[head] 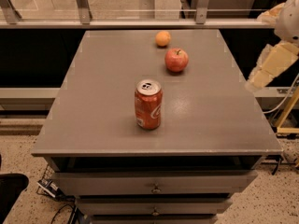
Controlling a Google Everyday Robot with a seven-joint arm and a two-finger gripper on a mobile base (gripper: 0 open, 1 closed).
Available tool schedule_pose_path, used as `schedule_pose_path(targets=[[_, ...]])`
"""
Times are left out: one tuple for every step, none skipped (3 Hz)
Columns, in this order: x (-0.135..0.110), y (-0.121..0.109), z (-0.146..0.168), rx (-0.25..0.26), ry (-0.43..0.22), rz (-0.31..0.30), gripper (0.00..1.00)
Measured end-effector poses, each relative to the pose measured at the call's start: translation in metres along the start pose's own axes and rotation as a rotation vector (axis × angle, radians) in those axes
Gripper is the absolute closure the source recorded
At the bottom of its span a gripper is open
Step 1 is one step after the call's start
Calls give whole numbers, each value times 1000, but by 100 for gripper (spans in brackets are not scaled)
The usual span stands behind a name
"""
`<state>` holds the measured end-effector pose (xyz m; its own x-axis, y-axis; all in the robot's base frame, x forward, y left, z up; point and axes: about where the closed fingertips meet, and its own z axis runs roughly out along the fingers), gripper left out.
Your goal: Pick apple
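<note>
A smooth, matte grey bench [98,106] with a flat square top fills the view, and three things rest on it. The apple [176,60] is round and glossy red with a paler yellowish patch and a short brown stem; it sits toward the far right of the top. Just beyond it, near the far edge, lies one smaller, plain orange fruit [162,38]. One red metal soda can [148,104] stands upright near the centre, well apart from both fruits.

Under the top are stacked grey drawers [154,183] with small round knobs. The floor [275,204] is speckled stone. A pale metal rail [126,23] with upright posts runs behind the bench.

The robot's cream, blocky gripper [272,69] hangs off the bench's right side, well clear of the apple and holding nothing; it is wide open.
</note>
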<state>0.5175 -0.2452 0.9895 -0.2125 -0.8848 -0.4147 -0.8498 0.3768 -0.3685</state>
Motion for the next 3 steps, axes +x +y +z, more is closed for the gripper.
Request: schedule_pose_path(targets=[[-20, -62, 41, 66, -244, 51, 0], [-47, -96, 83, 76, -468, 88, 0], [-64, -103, 108, 76, -618, 135, 0]])
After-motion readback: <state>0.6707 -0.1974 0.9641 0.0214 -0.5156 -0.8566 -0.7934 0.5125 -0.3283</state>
